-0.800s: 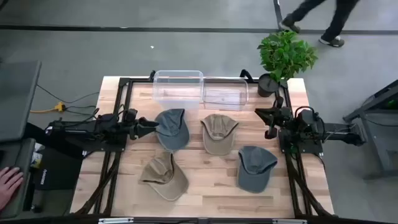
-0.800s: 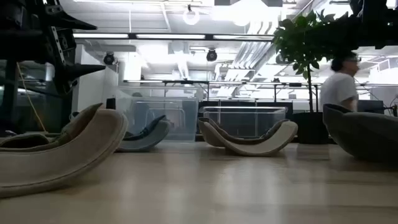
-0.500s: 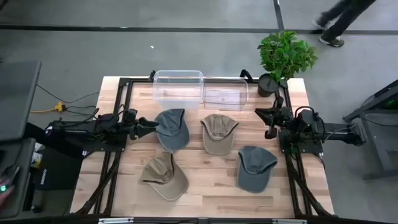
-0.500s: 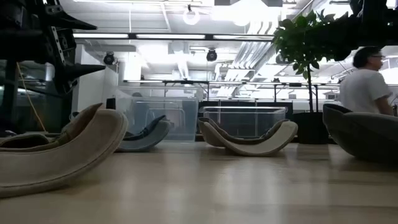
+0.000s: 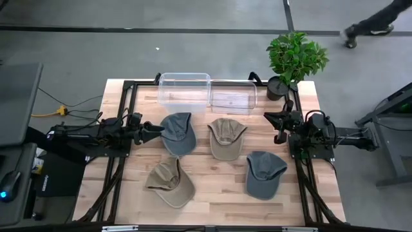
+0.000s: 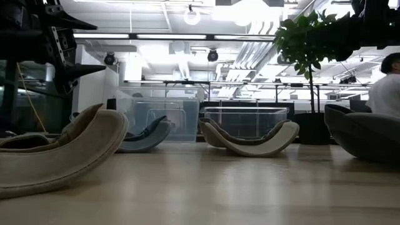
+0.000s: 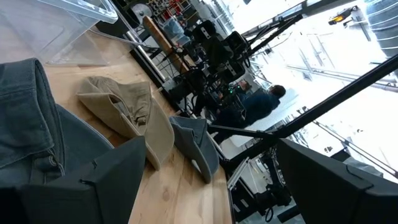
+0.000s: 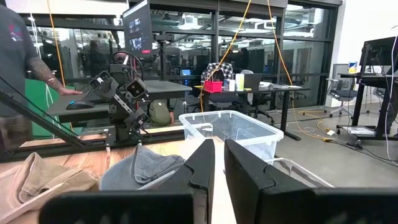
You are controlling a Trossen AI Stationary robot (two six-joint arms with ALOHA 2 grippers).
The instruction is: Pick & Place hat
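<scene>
Four caps lie on the wooden table: a blue-grey cap (image 5: 177,133) at far left, a tan cap (image 5: 225,138) beside it, a second tan cap (image 5: 169,183) at near left and a second blue-grey cap (image 5: 262,173) at near right. My left gripper (image 5: 158,129) is open and hovers above the table, just left of the far blue-grey cap (image 7: 31,124). It touches nothing. My right gripper (image 5: 270,117) is shut and raised at the table's right side, pointing left (image 8: 219,155).
Two clear plastic bins (image 5: 184,89) (image 5: 233,96) stand side by side at the far edge. A potted plant (image 5: 293,58) is at the far right corner. Bare wood shows along the near edge and between the caps. A person (image 6: 387,94) is beyond the table.
Neither arm nor any cap has moved. A person beyond the far edge has walked toward the right.
</scene>
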